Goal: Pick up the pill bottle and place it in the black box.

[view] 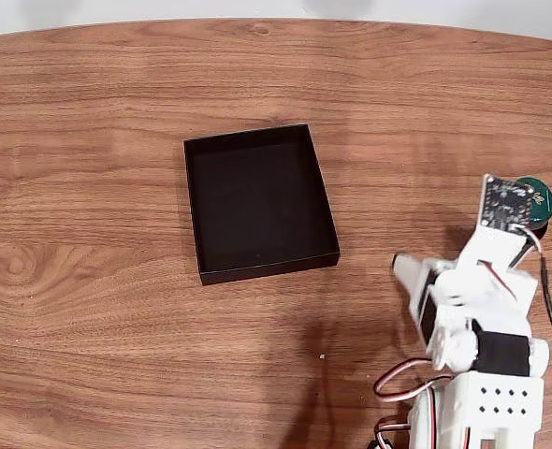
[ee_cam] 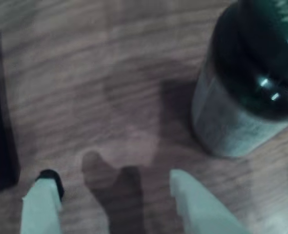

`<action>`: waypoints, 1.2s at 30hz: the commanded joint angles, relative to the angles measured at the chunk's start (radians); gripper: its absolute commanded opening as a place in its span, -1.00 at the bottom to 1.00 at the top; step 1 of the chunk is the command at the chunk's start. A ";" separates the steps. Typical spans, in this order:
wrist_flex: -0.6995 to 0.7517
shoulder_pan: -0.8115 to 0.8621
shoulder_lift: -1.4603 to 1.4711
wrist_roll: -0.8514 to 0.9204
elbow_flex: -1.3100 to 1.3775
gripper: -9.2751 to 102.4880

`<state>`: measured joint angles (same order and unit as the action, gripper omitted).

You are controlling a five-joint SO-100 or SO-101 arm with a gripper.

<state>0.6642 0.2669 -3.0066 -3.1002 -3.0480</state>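
1. Bottle [ee_cam: 246, 92] stands upright on the worktop [view: 117, 355], up and right of the tool [ee_cam: 114, 195], whose fingers are apart and empty.
2. Box [view: 260, 201] lies well apart.
3. Risk: an off-centre approach could tip the bottle.

matte black box [view: 260, 202], dark green pill bottle [ee_cam: 254, 73] with pale label, brown woodgrain table [view: 89, 281], white claw [ee_cam: 114, 195]

I sit on a wood-grain table [view: 117, 309] with a curved far edge, pale wall or floor beyond; it could be an office or home, and I cannot tell which.
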 commanded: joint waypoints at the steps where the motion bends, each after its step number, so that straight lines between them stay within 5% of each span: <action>1: -0.164 0.066 0.071 -0.014 0.020 -0.31; 16: -0.238 0.115 0.135 -0.049 0.020 -0.10; 30: 0.463 0.048 0.018 0.161 0.144 -0.15; 36: 0.434 0.156 0.046 0.101 0.149 -0.14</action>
<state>1.1336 0.3666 -2.9698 -2.9667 -2.9713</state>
